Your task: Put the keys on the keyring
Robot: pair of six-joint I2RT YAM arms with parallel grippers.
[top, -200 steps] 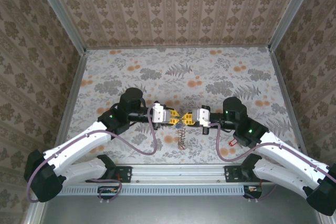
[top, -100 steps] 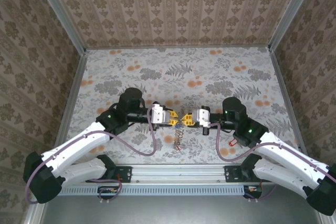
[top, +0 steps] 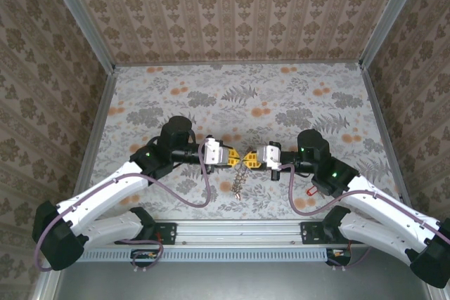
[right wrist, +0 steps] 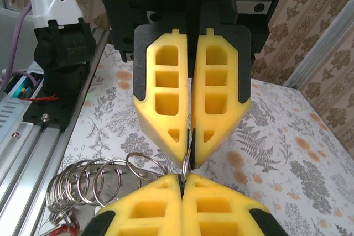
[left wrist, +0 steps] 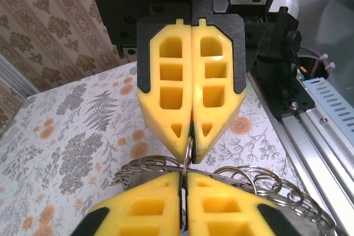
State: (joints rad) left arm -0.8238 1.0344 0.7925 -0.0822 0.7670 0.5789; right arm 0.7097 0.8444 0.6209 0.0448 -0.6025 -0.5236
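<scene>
My left gripper (top: pixel 234 157) and right gripper (top: pixel 252 157) meet tip to tip above the middle of the table. Both are shut on the same thin metal ring (left wrist: pixel 189 157), which belongs to the keyring (top: pixel 239 179). The rest of the keyring dangles below them as a grey bunch of loops. In the left wrist view my own yellow gripper (left wrist: pixel 184 174) pinches the ring from below, with loops (left wrist: pixel 148 163) spreading to both sides. In the right wrist view my gripper (right wrist: pixel 182 178) holds the ring (right wrist: pixel 187 161), with loops (right wrist: pixel 91 183) at the left. A red key (top: pixel 310 189) lies on the table by the right arm.
The floral table (top: pixel 239 96) is walled by patterned panels with metal posts. A metal rail (top: pixel 239 230) carrying the arm bases runs along the near edge. A bit of red (right wrist: pixel 62 229) shows under the loops; what it is I cannot tell.
The dangling bunch of loops has swung slightly left and up under the grippers. Both grippers stay shut, tip to tip, in almost the same place.
</scene>
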